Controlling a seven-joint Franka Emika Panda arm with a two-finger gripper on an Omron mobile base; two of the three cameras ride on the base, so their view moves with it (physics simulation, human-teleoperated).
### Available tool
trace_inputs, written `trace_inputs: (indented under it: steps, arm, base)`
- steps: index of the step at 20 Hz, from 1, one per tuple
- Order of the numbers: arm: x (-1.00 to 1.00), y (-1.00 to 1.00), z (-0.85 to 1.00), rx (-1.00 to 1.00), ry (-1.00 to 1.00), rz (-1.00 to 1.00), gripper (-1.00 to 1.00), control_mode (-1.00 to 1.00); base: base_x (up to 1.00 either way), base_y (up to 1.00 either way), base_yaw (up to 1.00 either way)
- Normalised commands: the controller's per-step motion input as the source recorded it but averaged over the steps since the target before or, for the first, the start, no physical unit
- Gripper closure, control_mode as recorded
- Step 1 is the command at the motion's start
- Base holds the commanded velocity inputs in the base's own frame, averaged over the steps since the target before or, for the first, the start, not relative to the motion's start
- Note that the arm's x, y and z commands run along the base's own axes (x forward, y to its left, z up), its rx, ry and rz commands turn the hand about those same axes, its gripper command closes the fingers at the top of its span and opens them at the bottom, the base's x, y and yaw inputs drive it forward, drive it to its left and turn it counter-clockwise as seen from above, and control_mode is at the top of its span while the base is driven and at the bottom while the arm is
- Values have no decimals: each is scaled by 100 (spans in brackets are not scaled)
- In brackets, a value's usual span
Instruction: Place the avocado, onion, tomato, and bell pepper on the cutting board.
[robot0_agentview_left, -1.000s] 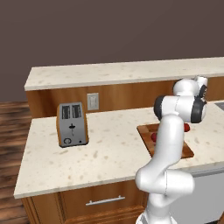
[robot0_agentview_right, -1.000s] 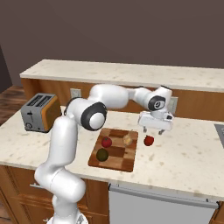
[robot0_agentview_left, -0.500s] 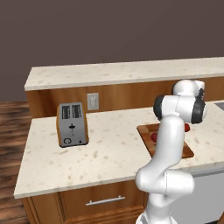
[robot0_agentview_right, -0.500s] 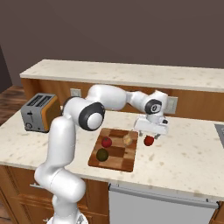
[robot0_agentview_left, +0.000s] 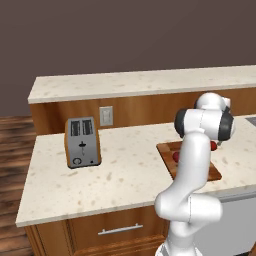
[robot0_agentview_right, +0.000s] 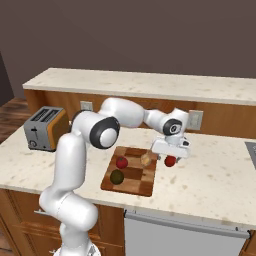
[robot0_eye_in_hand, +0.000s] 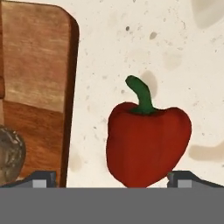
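The two-finger gripper (robot0_agentview_right: 170, 153) is held wide, empty, directly above the glossy red bell pepper with a curved green stem (robot0_eye_in_hand: 148, 141), which lies on the speckled counter just beside the checkered wooden cutting board (robot0_agentview_right: 131, 173). The pepper is framed between both fingertips (robot0_eye_in_hand: 42, 180), so a straight descent is judged enough.
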Motion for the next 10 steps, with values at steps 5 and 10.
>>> trace_inputs:
  steps: [5,10]
  arm:
    - [25,0,-20,0,1,0,-100,-100]
    - [34,0,-15,0,1,0,-100,-100]
  base:
    - [0,0,0]
    - [0,0,0]
